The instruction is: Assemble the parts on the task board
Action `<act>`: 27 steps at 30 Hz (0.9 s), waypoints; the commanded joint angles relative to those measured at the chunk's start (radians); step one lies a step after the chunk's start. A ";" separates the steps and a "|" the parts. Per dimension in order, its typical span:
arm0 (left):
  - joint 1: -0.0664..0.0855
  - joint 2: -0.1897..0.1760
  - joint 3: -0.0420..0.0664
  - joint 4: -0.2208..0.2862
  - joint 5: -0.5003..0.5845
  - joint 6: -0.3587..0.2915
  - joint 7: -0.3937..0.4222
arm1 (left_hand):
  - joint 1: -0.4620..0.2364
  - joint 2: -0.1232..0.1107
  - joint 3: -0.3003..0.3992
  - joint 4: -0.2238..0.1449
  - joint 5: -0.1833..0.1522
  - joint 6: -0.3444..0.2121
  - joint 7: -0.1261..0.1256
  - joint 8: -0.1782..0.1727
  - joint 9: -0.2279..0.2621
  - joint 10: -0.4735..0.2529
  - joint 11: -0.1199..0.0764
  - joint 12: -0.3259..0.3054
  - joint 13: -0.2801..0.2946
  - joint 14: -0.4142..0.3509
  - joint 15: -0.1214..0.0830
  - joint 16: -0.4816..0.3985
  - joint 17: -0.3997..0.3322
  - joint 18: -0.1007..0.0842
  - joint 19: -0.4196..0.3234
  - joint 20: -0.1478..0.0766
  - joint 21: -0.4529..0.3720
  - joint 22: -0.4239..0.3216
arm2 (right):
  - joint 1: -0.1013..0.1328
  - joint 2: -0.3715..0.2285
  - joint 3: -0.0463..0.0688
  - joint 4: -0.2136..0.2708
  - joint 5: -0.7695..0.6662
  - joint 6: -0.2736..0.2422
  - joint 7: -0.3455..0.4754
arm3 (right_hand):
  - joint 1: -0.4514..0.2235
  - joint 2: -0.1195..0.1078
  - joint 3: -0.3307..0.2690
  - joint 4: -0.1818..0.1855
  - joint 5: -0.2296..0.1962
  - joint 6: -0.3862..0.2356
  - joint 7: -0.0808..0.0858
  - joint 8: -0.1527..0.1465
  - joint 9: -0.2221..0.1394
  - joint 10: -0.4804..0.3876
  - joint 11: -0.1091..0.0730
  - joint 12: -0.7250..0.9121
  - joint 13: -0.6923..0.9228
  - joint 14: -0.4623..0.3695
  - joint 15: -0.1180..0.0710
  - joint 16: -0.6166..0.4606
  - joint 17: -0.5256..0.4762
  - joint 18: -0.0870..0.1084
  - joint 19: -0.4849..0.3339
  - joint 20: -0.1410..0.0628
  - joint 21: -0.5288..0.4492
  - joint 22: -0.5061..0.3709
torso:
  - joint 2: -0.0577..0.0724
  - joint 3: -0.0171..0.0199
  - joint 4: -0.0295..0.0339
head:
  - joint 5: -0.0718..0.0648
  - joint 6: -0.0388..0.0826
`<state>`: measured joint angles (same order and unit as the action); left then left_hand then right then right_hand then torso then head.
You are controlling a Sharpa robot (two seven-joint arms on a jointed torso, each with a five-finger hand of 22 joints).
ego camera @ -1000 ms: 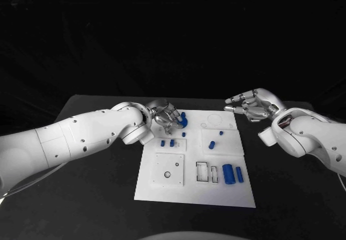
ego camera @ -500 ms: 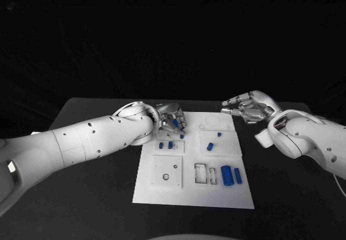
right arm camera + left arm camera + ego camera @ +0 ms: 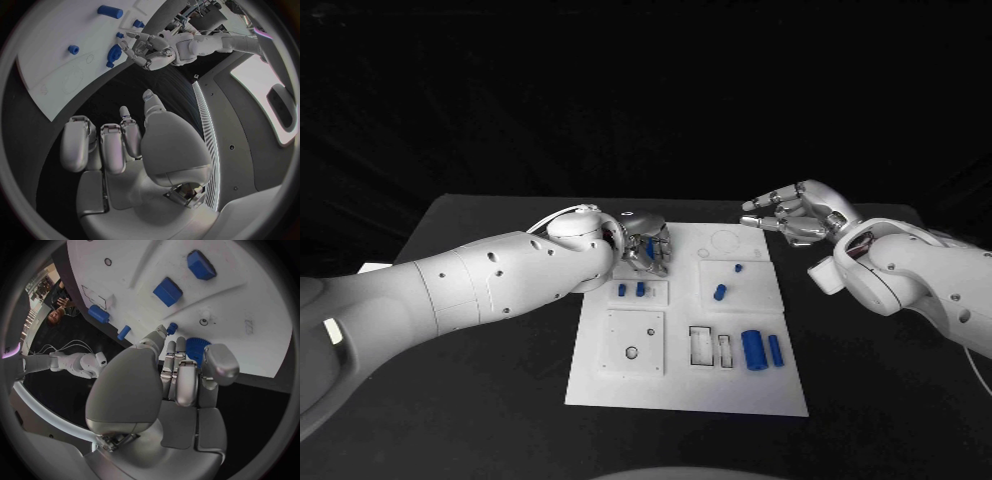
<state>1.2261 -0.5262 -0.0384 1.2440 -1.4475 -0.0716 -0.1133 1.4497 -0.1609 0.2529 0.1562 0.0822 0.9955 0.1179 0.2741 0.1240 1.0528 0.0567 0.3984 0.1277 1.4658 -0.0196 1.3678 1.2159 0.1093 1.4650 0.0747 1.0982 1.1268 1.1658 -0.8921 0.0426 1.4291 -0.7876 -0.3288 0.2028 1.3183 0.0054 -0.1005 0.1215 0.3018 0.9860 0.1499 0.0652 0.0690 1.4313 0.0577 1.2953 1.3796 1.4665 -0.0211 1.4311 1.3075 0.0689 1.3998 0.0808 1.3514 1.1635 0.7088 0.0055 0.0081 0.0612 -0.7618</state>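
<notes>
The white task board [image 3: 689, 385] lies mid-table with several blue parts on it. My left hand [image 3: 643, 241] hovers over the board's far left corner. In the left wrist view its fingers [image 3: 178, 357] and thumb close in on a small blue peg beside a blue ribbed part [image 3: 196, 346] that rests on the board; I cannot tell whether they grip the peg. The right wrist view shows that same ribbed part [image 3: 114, 54] beside the left hand [image 3: 150, 50]. My right hand [image 3: 795, 212] hangs over the black table off the board's far right corner, fingers [image 3: 103, 145] curled in with nothing in them.
Two small blue pieces [image 3: 632, 290] stand in a recess just nearer than the left hand. Another blue piece [image 3: 721, 293] and a small peg [image 3: 737, 268] lie mid-board. Two blue cylinders [image 3: 763, 348] sit beside empty slots [image 3: 711, 345] at the near right.
My left hand has turned and slid over the blue ribbed part, which now sits under its fingers. The right hand has barely shifted. The head view itself moved a little.
</notes>
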 commanded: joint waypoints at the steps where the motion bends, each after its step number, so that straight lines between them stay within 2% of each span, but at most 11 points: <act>1: -0.006 0.008 0.000 -0.006 -0.033 0.018 -0.012 | 0.015 0.001 0.016 -0.003 -0.001 0.011 0.000 -0.008 -0.004 0.009 0.000 -0.010 -0.007 0.043 -0.009 0.005 -0.001 -0.005 0.014 -0.006 -0.005 -0.001 | -0.001 0.001 0.000 0.001 -0.004 0.014 0.005 | -0.006 0.002 -0.005 -0.001 0.003 -0.002 -0.006 0.005 0.001 -0.005 -0.002 -0.005 0.003 0.052 0.000 -0.003 0.010 0.014 -0.007 0.001 -0.003 0.000 | 0.001 -0.0001 -0.0008 | -0.002 -0.002; 8: -0.012 0.015 0.000 -0.012 -0.034 0.022 -0.017 | 0.028 0.008 0.046 -0.012 -0.001 0.023 0.000 -0.018 -0.010 0.024 -0.001 -0.026 -0.020 0.044 -0.010 0.008 -0.004 -0.005 0.014 -0.007 -0.004 0.002 | -0.001 0.001 0.000 0.001 -0.004 0.015 0.005 | -0.006 0.002 -0.005 -0.001 0.003 -0.002 -0.006 0.005 0.001 -0.005 -0.002 -0.005 0.003 0.052 0.000 -0.003 0.010 0.014 -0.007 0.001 -0.003 0.000 | 0.000 0.0011 -0.0001 | -0.003 -0.004; 12: -0.014 0.018 0.000 -0.014 -0.036 0.032 -0.022 | 0.038 0.013 0.072 -0.021 0.000 0.035 -0.001 -0.023 -0.013 0.038 -0.003 -0.036 -0.027 0.044 -0.011 0.011 -0.004 -0.005 0.014 -0.008 -0.003 0.005 | -0.001 0.001 0.000 0.002 -0.004 0.015 0.004 | -0.006 0.002 -0.005 -0.001 0.003 -0.002 -0.006 0.005 0.001 -0.005 -0.002 -0.005 0.003 0.052 0.000 -0.003 0.010 0.014 -0.007 0.001 -0.003 0.000 | 0.000 0.0006 -0.0001 | -0.004 -0.006; 27: -0.023 0.032 0.000 -0.027 -0.038 0.051 -0.034 | 0.031 0.012 0.150 -0.048 -0.001 0.065 -0.003 -0.046 -0.024 0.080 -0.007 -0.071 -0.042 0.043 -0.015 0.015 -0.011 -0.005 0.013 -0.012 -0.005 0.008 | -0.001 0.000 0.000 0.003 -0.004 0.017 0.004 | -0.006 0.002 -0.005 -0.001 0.003 -0.002 -0.006 0.005 0.001 -0.005 -0.002 -0.005 0.003 0.052 0.000 -0.003 0.010 0.014 -0.007 0.001 -0.003 0.000 | -0.001 0.0010 -0.0004 | -0.005 -0.008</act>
<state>1.2085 -0.4975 -0.0361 1.2186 -1.4784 -0.0498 -0.1357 1.4777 -0.1488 0.3963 0.1063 0.0823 1.0526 0.1140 0.2339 0.1015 1.1277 0.0499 0.3317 0.0877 1.4657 -0.0269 1.3778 1.2061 0.1093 1.4661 0.0686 1.0982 1.1341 1.1655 -0.8926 0.0426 1.4303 -0.7875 -0.3275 0.2028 1.3184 0.0053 -0.1004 0.1215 0.3018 0.9860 0.1499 0.0652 0.0690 1.4313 0.0578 1.2964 1.3796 1.4665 -0.0211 1.4311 1.3073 0.0689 1.3998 0.0808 1.3514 1.1636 0.7084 0.0062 0.0075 0.0556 -0.7685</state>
